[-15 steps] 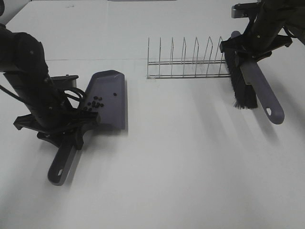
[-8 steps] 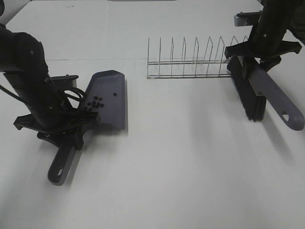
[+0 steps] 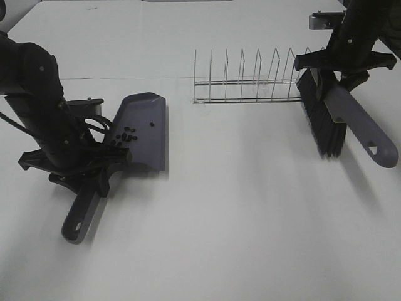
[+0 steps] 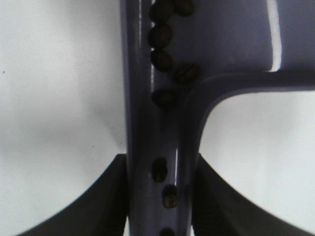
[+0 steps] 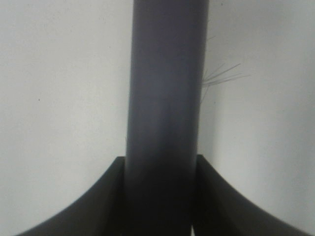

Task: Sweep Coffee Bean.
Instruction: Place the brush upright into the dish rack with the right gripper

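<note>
1. Gripping the dustpan (image 3: 147, 128) by its handle, the left claw (image 3: 93, 170) is clamped tight, one finger on each side of the grey-purple stem.
2. The coffee beans (image 3: 127, 136) lie in the dustpan just ahead of the left claw. Most cluster at the rear of the tray where it meets the handle, and one sits apart, farther out toward the lip. The wrist view shows a few down in the handle's groove, right between this claw's fingers.
3. The right claw (image 3: 335, 70) is closed the same way on the brush (image 3: 324, 122), around its handle. The bristles hang below and ahead of it, just beside the end of the wire rack (image 3: 244, 81) and seemingly clear of the bench (image 3: 250, 219).
4. No loose bean can be made out on the bench between the two claws, so the sweeping looks finished.
5. The beans are probably hard, very light and quick to roll, and too small for a claw to pinch. They are best carried in the pan, gripped at the handle as it is now.
6. Tipping the lip downward would likely spill them. Tilting back sends more into the groove.
</note>
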`<control>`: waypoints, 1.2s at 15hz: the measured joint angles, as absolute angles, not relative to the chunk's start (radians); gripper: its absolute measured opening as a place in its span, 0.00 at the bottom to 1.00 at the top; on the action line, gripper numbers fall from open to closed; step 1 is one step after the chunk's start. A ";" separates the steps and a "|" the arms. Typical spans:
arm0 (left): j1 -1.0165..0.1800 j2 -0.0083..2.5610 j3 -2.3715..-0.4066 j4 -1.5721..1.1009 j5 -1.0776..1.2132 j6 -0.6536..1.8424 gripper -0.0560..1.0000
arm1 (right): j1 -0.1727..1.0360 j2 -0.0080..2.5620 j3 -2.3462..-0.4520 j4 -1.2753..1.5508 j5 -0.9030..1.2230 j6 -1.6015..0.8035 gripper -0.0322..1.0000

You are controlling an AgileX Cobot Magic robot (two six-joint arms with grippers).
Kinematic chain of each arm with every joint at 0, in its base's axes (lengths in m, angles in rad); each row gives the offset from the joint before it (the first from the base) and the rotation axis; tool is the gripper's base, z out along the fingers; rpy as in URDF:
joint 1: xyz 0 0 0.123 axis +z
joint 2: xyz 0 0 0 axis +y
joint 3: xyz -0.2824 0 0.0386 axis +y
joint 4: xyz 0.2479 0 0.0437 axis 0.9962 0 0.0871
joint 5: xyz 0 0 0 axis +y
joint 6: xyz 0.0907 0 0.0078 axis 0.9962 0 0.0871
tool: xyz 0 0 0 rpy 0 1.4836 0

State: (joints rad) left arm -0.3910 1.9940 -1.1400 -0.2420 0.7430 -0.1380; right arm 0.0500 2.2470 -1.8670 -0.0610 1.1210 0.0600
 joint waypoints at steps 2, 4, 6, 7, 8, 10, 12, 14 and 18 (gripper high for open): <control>-0.391 1.994 -1.140 -0.242 0.743 -0.136 0.36 | 0.055 2.247 -1.867 -0.069 1.088 0.060 0.30; -0.391 1.994 -1.140 -0.242 0.743 -0.136 0.36 | 0.087 2.247 -1.867 -0.121 1.082 0.061 0.30; -0.391 1.994 -1.140 -0.242 0.742 -0.136 0.36 | 0.127 2.247 -1.867 -0.192 1.085 0.094 0.30; -0.391 1.994 -1.140 -0.242 0.742 -0.136 0.36 | 0.132 2.247 -1.867 -0.209 1.085 0.116 0.30; -0.391 1.994 -1.140 -0.242 0.742 -0.136 0.36 | 0.132 2.247 -1.867 -0.229 1.087 0.125 0.30; -0.391 1.994 -1.140 -0.242 0.742 -0.135 0.36 | 0.130 2.247 -1.867 -0.274 1.104 0.139 0.30; -0.391 1.994 -1.140 -0.242 0.742 -0.134 0.36 | 0.130 2.247 -1.867 -0.274 1.104 0.139 0.30; -0.391 1.994 -1.140 -0.242 0.742 -0.134 0.36 | 0.130 2.268 -1.876 -0.273 1.099 0.139 0.30; -0.391 1.994 -1.140 -0.242 0.743 -0.134 0.36 | 0.130 2.320 -1.920 -0.274 1.071 0.139 0.30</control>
State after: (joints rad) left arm -0.3910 1.9940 -1.1400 -0.2420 0.7430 -0.1340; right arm 0.1300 2.3200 -1.9200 -0.2740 1.0710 0.1390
